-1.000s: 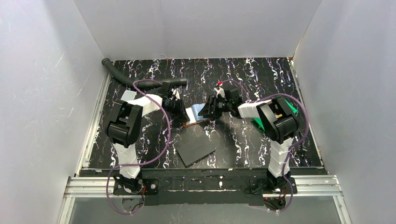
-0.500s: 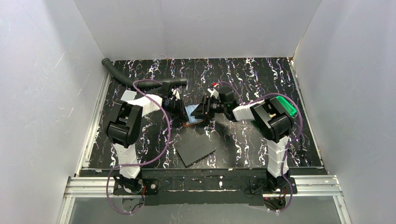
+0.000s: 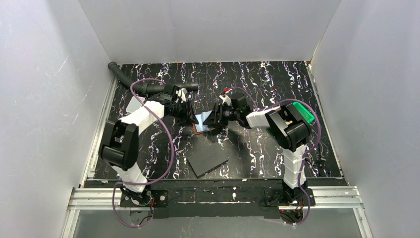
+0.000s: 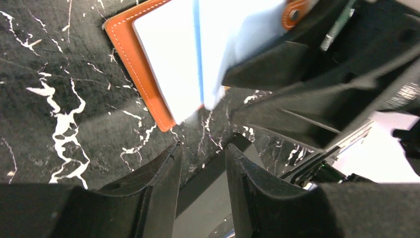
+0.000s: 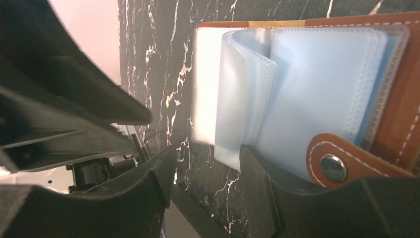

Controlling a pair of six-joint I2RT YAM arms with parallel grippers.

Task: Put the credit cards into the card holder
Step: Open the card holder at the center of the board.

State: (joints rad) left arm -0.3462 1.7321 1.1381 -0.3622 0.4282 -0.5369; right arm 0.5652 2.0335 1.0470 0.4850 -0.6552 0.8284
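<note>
From the left wrist, my left gripper sits nearest. Its two fingers are parted with only the table between them, so it holds nothing. Just beyond its tips lies the card holder, open and flat on the black marbled top. It is tan-orange leather with pale stitching along the edge, and over it lies a fan of clear, bluish plastic sleeves. Its snap tab peeks out at the top of that view.

The right wrist shows what the left cannot: the sleeves are separate leaves, at least three, curling up off the leather, and the tab has a round metal stud. The right gripper also has its fingers spread. The loose edge of one leaf hangs at the mouth of the gap, and one finger overlaps the tab. Whether that finger presses on it I cannot tell.

Only the overhead view places things: the holder lies mid-table, between the two grippers, which face each other close on either side.

Counting near to far:
- one dark grey slab
- one card holder
- one paler grey flat piece at the left
- one green bin, half hidden by the right arm
- one black ribbed hose at the far left

Credit cards — I cannot pick one out for certain. A narrow yellow-orange strip shows at the holder's far edge, and I cannot tell whether it is card or lining.
</note>
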